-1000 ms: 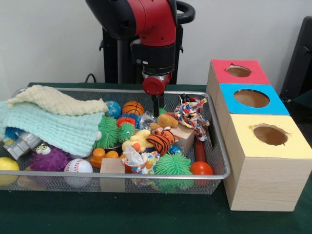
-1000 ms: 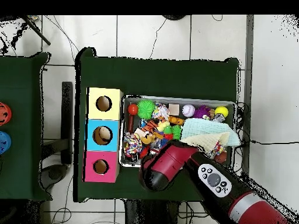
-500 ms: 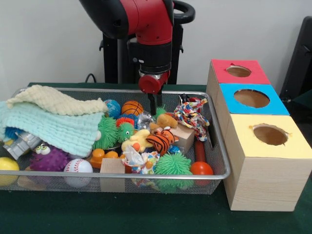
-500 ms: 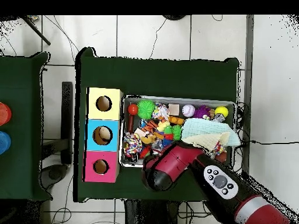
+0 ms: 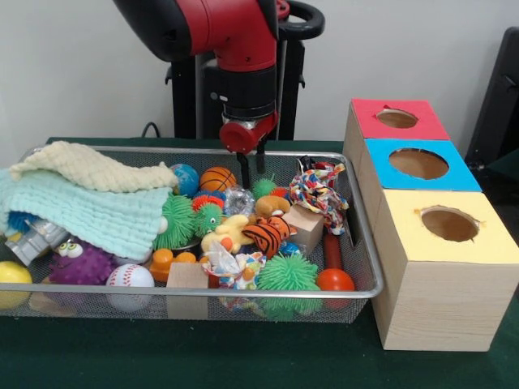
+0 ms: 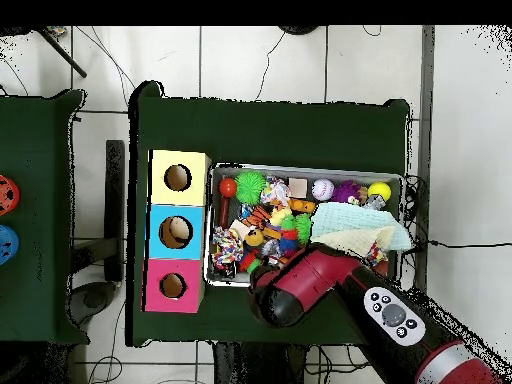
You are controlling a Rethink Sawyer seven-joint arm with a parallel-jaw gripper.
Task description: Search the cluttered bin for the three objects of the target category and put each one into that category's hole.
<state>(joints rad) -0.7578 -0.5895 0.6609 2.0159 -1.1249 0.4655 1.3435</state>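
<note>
A wire mesh bin [image 5: 243,289] holds a heap of toys. Among them are a small basketball [image 5: 219,178], a blue globe ball [image 5: 186,177], a baseball [image 5: 130,279], a striped tiger plush [image 5: 268,233], a yellow duck plush [image 5: 229,232] and an orange plush [image 5: 274,204]. My gripper [image 5: 252,168] hangs open and empty over the bin's far side, just right of the basketball and above the toys. Beside the bin stand three boxes with round holes: red [image 5: 397,118], blue [image 5: 418,164] and yellow [image 5: 448,224]. From overhead, the arm [image 6: 300,285] hides the gripper.
Mint and cream cloths [image 5: 89,198] cover the bin's left part. Green spiky balls [image 5: 288,275], a knotted rope toy [image 5: 318,190], wooden blocks [image 5: 188,277], a purple spiky monster [image 5: 81,261] and a yellow ball [image 5: 12,275] crowd the bin. Overhead, the boxes [image 6: 176,232] line the bin's left.
My gripper has drifted left and slightly up, away from the orange plush toward the basketball, and its fingers now stand apart. The orange plush has shifted slightly.
</note>
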